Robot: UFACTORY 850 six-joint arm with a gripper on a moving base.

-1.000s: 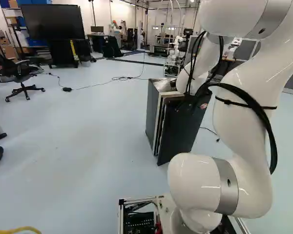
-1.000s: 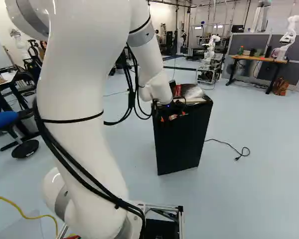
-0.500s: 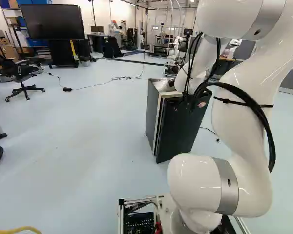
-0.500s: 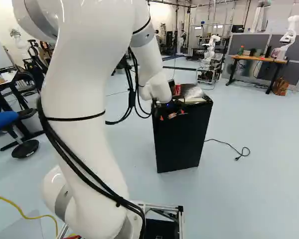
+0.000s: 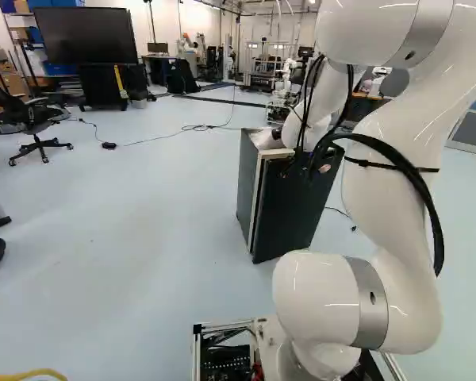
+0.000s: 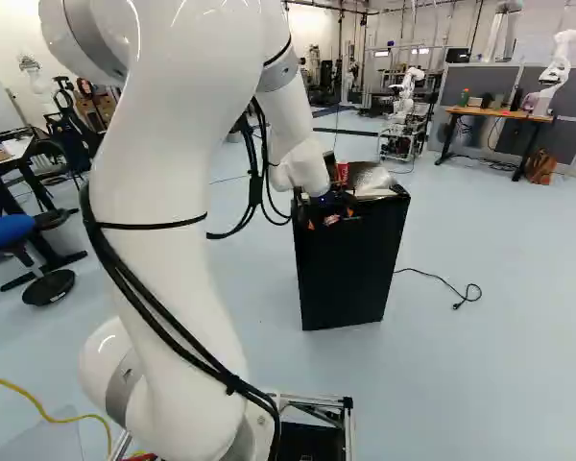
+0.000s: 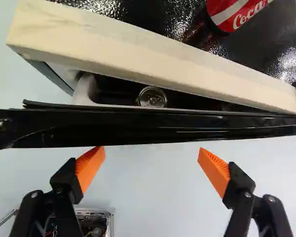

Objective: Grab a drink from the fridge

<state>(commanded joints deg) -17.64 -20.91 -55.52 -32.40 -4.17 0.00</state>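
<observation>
While the black door (image 7: 153, 131) of the mini fridge (image 5: 251, 178) stands slightly ajar just ahead of the gripper (image 6: 327, 219), the two orange-padded fingers are spread well apart. Through the gap, the round metal lid of a drink can (image 7: 152, 97) shows inside; a red soda can (image 6: 343, 172) stands on the fridge's top.

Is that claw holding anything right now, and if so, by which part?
Nothing is held: the claw stands open, its orange pads wide apart, and the fridge door lies ahead of them, not between them.
</observation>
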